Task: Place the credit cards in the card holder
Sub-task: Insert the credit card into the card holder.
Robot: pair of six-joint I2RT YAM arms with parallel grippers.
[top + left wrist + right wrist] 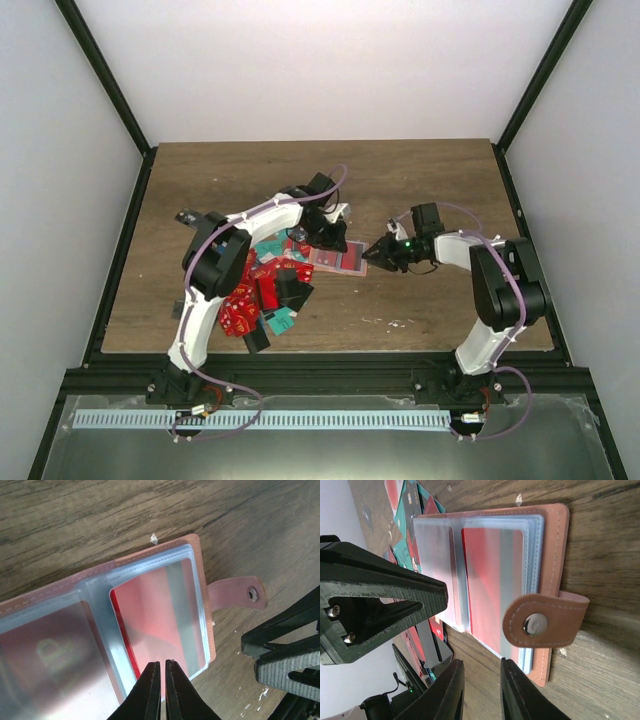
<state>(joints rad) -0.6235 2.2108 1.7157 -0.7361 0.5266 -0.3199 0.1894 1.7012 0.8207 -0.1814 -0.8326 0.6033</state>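
Top external view gives me the wooden table (pixel 420 190), the credit cards (pixel 262 298) heaped at its near left, the card holder (pixel 338 259) open flat just right of them with a red card (pixel 155 620) in its clear sleeve (pixel 197 605), my left gripper (pixel 161 672) closed at the sleeve's edge, my right gripper (pixel 482 680) slightly parted by the snap strap (pixel 545 625).

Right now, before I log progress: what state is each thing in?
Card holder: open, flat on the table.
Strap: unfastened.
Red card: inside a clear sleeve.
Loose cards: piled outside the holder.
Left gripper: shut, at the sleeve's edge.
Right gripper: slightly open, empty.
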